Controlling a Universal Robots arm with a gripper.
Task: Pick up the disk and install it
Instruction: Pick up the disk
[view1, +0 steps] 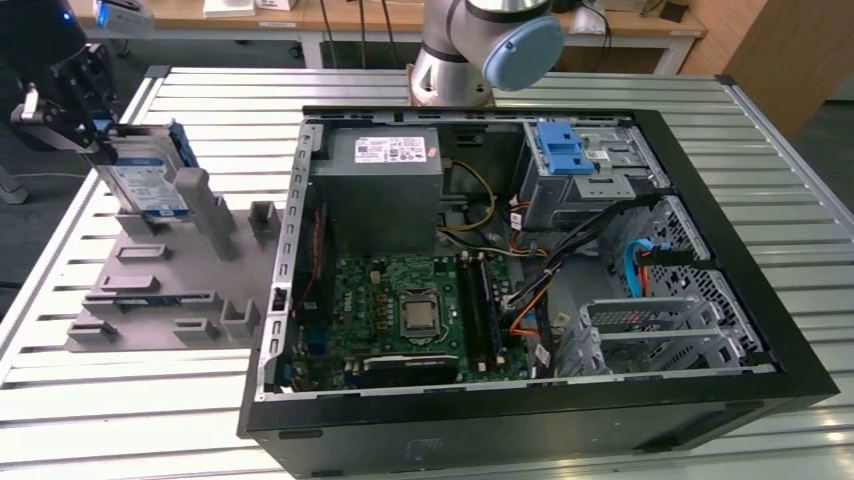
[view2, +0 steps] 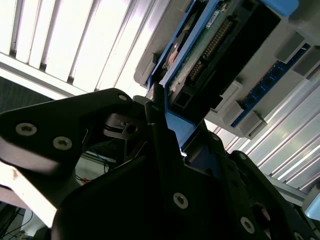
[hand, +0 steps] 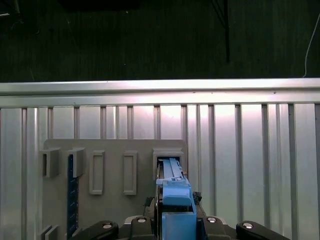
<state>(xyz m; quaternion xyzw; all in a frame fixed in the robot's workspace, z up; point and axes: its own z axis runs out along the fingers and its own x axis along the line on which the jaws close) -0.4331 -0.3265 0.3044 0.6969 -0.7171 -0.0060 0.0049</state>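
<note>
One gripper (hand: 176, 214) clasping disk (view1: 144, 180), upright in grey rack (view1: 174, 300)

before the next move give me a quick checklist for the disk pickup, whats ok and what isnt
1. Gripper on target: ok. In the first wrist view the gripper is lined up on the blue carrier of the disk.
2. Grip closed on it: cannot tell.
3. Disk upright in the grey holder: ok.
4. Computer case open: ok, its side is off and the inside is exposed.
5. Drive bay free: ok, the open metal cage is empty.
6. Cables clear of the bay: looks not ok, they run right beside it.
</note>
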